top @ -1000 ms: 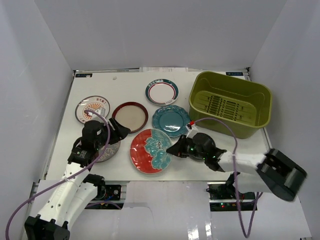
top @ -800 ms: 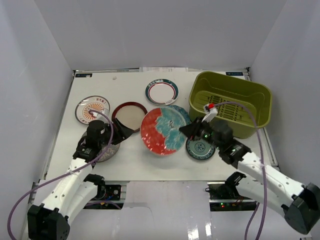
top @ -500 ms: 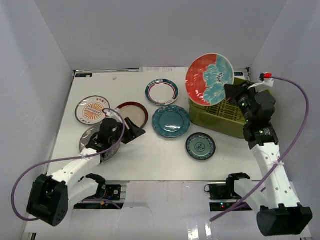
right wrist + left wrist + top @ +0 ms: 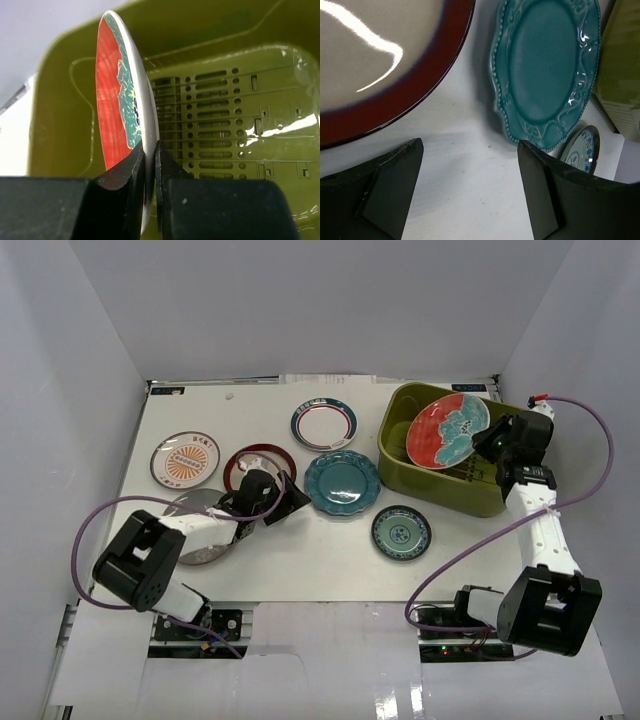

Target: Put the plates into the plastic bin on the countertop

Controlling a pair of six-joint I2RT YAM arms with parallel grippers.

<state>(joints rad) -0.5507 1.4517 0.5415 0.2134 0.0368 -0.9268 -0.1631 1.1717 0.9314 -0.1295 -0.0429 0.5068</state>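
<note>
My right gripper (image 4: 492, 443) (image 4: 150, 155) is shut on the rim of the red-and-teal floral plate (image 4: 447, 430) (image 4: 117, 95). It holds the plate on edge, tilted, inside the olive-green plastic bin (image 4: 470, 495) (image 4: 225, 120), above the slotted bottom. My left gripper (image 4: 290, 498) (image 4: 470, 145) stands open and empty, low over bare countertop (image 4: 300, 560). It sits between the red-rimmed cream plate (image 4: 258, 468) (image 4: 380, 60) and the scalloped teal plate (image 4: 342, 481) (image 4: 545, 70).
A small blue-green patterned plate (image 4: 401, 532) (image 4: 582, 150) lies in front of the bin. The green-rimmed white plate (image 4: 324, 423) is at the back, the orange sunburst plate (image 4: 185, 460) at the left. My left arm partly covers the grey plate (image 4: 188, 504). Pale walls enclose the surface.
The right arm lifted the floral plate off the countertop, swung it right and lowered it into the bin. The left gripper slid right past the red-rimmed plate and opened wider.
</note>
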